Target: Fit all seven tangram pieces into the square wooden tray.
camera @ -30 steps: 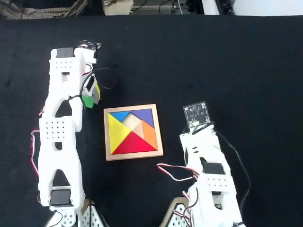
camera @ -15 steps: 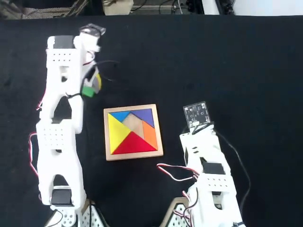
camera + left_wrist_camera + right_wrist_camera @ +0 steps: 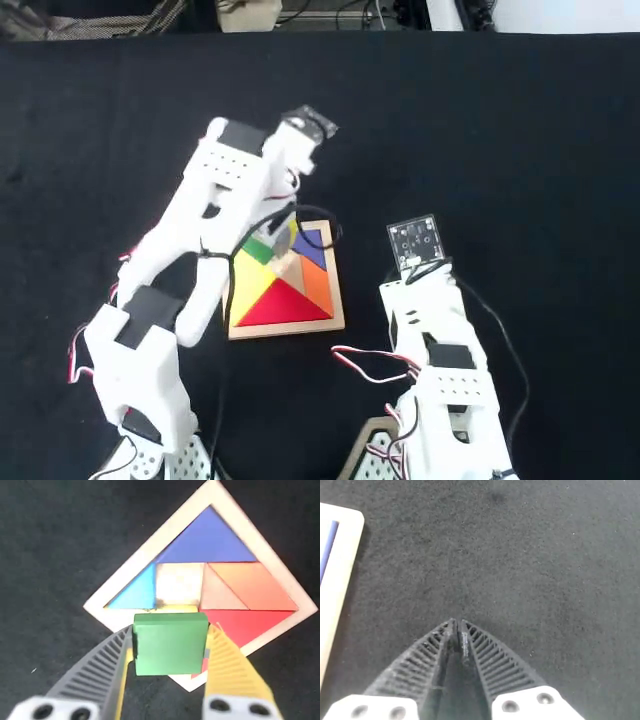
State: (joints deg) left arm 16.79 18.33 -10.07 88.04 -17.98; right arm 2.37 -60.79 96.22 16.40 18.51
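— Left tool [image 3: 171, 630]?
— Pinching the green square [image 3: 170, 652] between both fingers, held just over the wooden tray [image 3: 283, 327]
— Right tool [image 3: 457, 625]?
— Pressed together, holding nothing, low over the bare black surface [image 3: 545, 555], near the tray's side
— And the tray?
— Around mid-surface, slightly toward the near edge; blue triangle [image 3: 210, 537], orange piece [image 3: 260, 587] and red triangle [image 3: 250, 625] seated, square gap [image 3: 179, 582] bare in the centre
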